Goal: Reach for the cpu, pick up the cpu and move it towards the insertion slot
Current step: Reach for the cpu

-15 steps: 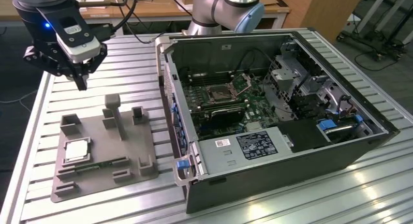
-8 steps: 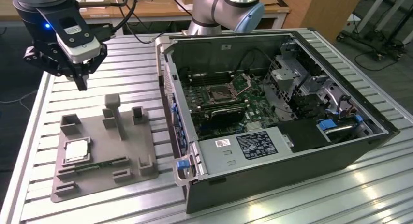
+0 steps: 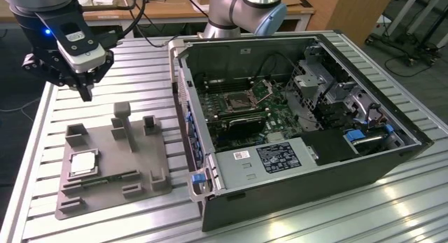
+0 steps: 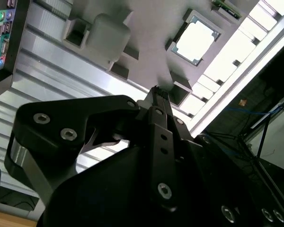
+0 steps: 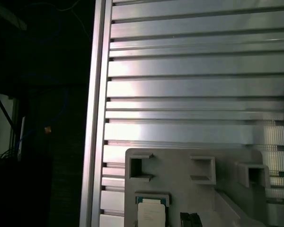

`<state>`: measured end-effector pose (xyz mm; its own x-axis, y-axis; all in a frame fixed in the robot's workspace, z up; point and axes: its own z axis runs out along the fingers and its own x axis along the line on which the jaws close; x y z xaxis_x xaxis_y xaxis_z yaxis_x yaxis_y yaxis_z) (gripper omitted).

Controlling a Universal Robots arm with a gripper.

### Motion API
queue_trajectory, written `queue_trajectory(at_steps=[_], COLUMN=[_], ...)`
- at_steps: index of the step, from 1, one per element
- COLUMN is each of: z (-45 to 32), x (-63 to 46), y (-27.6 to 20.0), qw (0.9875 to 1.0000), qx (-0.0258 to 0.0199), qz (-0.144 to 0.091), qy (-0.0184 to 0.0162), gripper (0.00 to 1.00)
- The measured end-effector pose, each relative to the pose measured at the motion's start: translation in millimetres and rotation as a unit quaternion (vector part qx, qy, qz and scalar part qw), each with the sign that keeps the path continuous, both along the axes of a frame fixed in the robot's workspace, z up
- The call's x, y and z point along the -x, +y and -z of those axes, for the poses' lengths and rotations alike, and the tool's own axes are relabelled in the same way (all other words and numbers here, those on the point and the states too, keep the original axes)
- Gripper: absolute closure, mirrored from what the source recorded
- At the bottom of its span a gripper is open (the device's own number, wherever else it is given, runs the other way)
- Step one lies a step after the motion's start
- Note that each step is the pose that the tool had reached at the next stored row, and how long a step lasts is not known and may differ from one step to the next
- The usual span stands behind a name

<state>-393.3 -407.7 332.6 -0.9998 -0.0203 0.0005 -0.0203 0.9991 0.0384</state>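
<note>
Showing the scene from the exterior view's left to its right: the gripper, the tray, then the open computer case, all on a slatted metal table.

Gripper: it hangs above the table at the tray's far end, well apart from the cpu. The fingers taper to a single tip with no gap showing between them, so they read as closed, and they hold nothing. The second wrist view shows the same closed tip over the tray.

Cpu: it lies flat in a square recess near the tray's left edge, metal top up, with a thin green memory stick just beside it. It also appears in the second wrist view and in the first wrist view.

Handling, as a judgement: the chip looks light, thin and stiff. Its smooth metal lid is likely slippery, and its underside is probably delicate. The best hold appears to be on two opposite edges at the pale rim, with the fingers straddling it squarely. The recess walls leave little edge exposed.

Slot: a silver-framed socket on the board inside the case, with its bracket tilted up, well apart from the cpu.
</note>
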Motion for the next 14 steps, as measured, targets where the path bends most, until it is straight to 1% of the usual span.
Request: queue_trajectory(at_steps=[5,7,8,10,11,14], z=[1.7,2.8,4.2,7.6,9.4,14.6], x=[7.4,10.1,10.7,11.8,12.6,16.0], y=[-8.6,-11.8,-12.4,-13.2,-13.7,-15.9], qw=[1.0000,1.0000,1.0000,1.0000,1.0000,1.0000], qx=[0.0001,0.0000,0.0000,0.0001,0.0001,0.0001], qz=[-0.001,-0.002,-0.002,-0.003,-0.003,-0.005], qy=[0.0001,0.0000,0.0000,0.0008,0.0010,0.0012], gripper=[0.89,0.76,0.76,0.65,0.65,0.47])
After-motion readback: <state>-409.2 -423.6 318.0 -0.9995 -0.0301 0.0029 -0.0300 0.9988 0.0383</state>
